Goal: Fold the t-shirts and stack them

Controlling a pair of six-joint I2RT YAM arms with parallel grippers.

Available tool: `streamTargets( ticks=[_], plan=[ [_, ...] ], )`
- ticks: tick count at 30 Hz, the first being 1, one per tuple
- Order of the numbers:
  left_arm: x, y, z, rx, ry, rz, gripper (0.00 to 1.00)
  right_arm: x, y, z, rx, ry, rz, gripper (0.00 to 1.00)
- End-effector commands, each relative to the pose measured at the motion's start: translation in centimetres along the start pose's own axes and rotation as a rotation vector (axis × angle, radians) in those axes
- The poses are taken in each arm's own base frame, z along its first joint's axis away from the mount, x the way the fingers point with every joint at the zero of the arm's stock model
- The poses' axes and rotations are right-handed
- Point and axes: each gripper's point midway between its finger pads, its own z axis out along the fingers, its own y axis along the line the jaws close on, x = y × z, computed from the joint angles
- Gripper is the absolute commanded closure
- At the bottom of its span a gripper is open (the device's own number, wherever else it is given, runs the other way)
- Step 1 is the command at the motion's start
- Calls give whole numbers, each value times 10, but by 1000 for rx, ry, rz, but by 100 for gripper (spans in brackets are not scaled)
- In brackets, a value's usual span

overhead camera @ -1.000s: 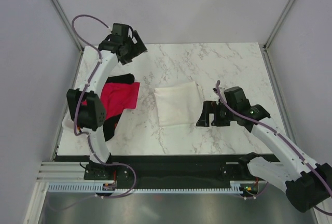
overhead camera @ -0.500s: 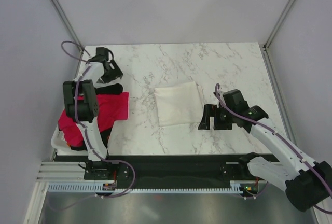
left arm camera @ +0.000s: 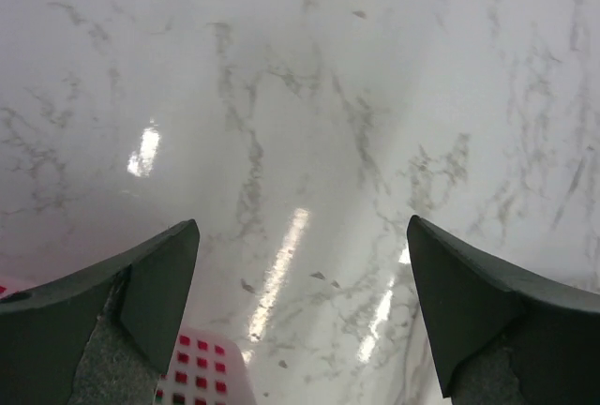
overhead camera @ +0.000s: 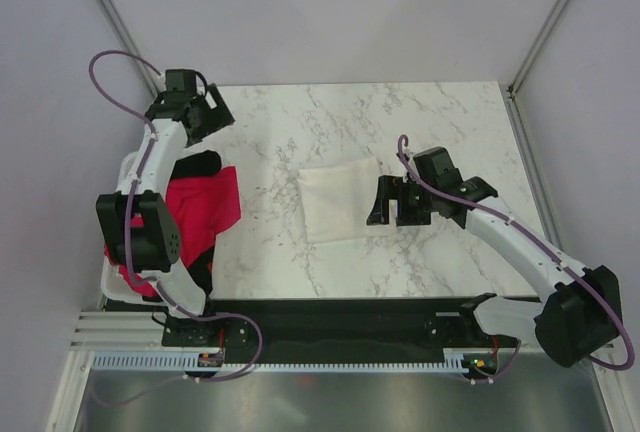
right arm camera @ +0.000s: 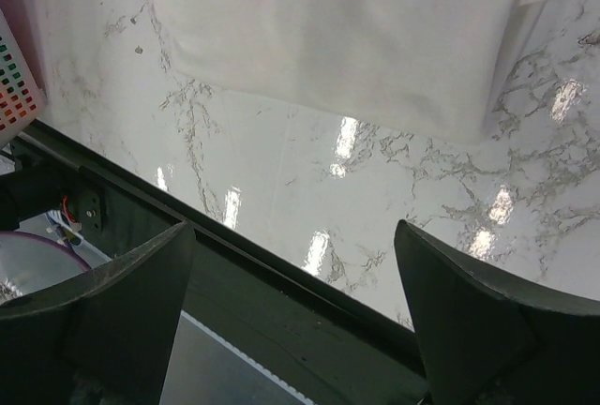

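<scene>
Top external view: the white t-shirt (overhead camera: 338, 200) lies folded into a rough rectangle on the middle of the desk (overhead camera: 450, 122). Its right edge is just beside the right fingers (overhead camera: 392, 210). The right wrist view shows those fingers spread wide with nothing between them. The white cloth lies ahead of the tips, apart from both. Only bare marble and the desk's dark near edge show in the gap.

The red-pink t-shirt (overhead camera: 205, 207) lies crumpled at the desk's left side, partly on the marble and partly draped over the white basket (overhead camera: 108, 282). It is well apart from the right fingers and on the base side of the left fingers (overhead camera: 210, 117). The black t-shirt (overhead camera: 197, 164) is bunched at the red-pink one's far edge, touching it. It sits between the red-pink shirt and the left fingers, near them but apart. More black cloth shows at the red-pink shirt's near edge.

The left fingers hang above the far left corner of the desk, spread wide and empty. In the left wrist view only bare marble lies between and ahead of the tips. A bit of the basket's wall, with red showing through its square holes, sits low beside the left-hand finger.
</scene>
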Motion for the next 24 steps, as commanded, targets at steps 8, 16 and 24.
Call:
streamTargets(
  ticks=[8,16,24],
  plan=[
    [-22,-18,-27,-15,-3,77,0,4,-1,-17,9,-52,-27,4],
    [22,-81,-50,187,29,241,6,12,-5,-19,12,-49,-27,4],
    [155,-143,-33,365,238,412,7,13,-3,-29,9,-72,-37,3]
  ],
)
